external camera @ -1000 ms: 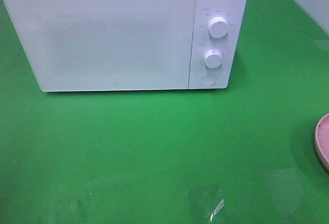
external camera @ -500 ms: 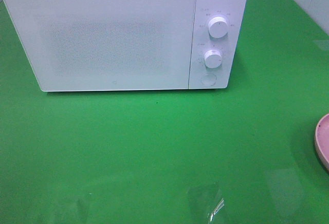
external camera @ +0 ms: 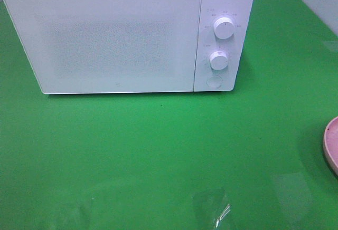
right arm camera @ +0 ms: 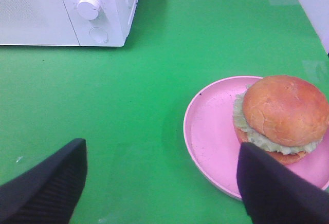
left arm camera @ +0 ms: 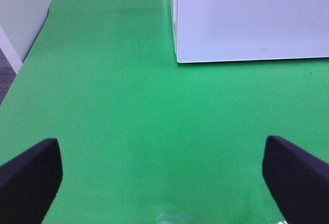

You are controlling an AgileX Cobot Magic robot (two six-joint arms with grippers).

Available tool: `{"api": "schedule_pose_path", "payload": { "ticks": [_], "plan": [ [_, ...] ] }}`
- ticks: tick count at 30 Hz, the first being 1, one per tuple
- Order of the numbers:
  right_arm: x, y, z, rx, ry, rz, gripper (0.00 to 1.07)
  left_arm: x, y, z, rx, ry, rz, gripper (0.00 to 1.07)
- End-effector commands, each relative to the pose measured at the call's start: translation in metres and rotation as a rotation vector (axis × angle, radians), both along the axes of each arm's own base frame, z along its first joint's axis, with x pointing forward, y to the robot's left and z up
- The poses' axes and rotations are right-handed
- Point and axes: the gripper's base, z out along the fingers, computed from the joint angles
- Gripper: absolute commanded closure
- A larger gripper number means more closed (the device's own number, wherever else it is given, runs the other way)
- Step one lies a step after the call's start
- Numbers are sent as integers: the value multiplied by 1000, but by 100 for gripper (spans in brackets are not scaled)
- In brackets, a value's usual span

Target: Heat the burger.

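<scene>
The burger (right arm camera: 282,117), with a golden-brown bun and green lettuce, lies on a pink plate (right arm camera: 213,131) in the right wrist view; in the exterior view only the plate's rim (external camera: 331,143) shows at the right edge. My right gripper (right arm camera: 159,188) is open, just short of the plate, one finger (right arm camera: 272,188) overlapping the plate's near rim. My left gripper (left arm camera: 159,175) is open over bare green table, well in front of the microwave's left corner (left arm camera: 247,18). The white microwave (external camera: 121,40) stands at the back with its door shut. Neither gripper shows in the exterior view.
The microwave's two knobs (external camera: 224,28) and round button (external camera: 214,82) are on its right panel. A green cloth (external camera: 158,151) covers the table. A small clear plastic scrap (external camera: 222,214) lies near the front edge. The table's left edge shows in the left wrist view (left arm camera: 31,49).
</scene>
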Motion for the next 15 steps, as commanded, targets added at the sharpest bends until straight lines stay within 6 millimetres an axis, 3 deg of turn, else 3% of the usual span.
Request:
{"api": "schedule_pose_path", "payload": {
  "ticks": [1, 15],
  "plan": [
    [-3, -1, 0, -5, -36, -4, 32, -3, -1, -1, -11, -19, 2, 9],
    [-3, -1, 0, -5, -36, -4, 32, -3, -1, -1, -11, -19, 2, 9]
  ]
}}
